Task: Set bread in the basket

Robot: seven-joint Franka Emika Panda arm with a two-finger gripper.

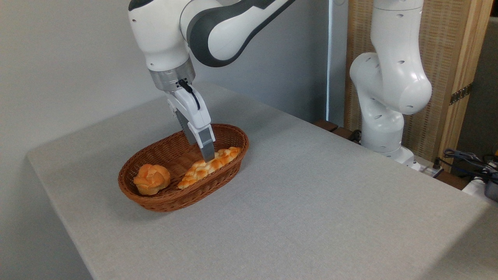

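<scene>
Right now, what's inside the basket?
In the basket lie a braided bread, a round bun, and the pincer tip. The pincer covers part of the bread.

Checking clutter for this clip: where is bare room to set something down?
The grey table is bare right of and in front of the oval wicker basket. Inside it's crowded: braided loaf, round knotted bun, gripper.

An evenly, softly lit scene is shown in sharp focus, with faint shadows cast beside the basket on the table.
</scene>
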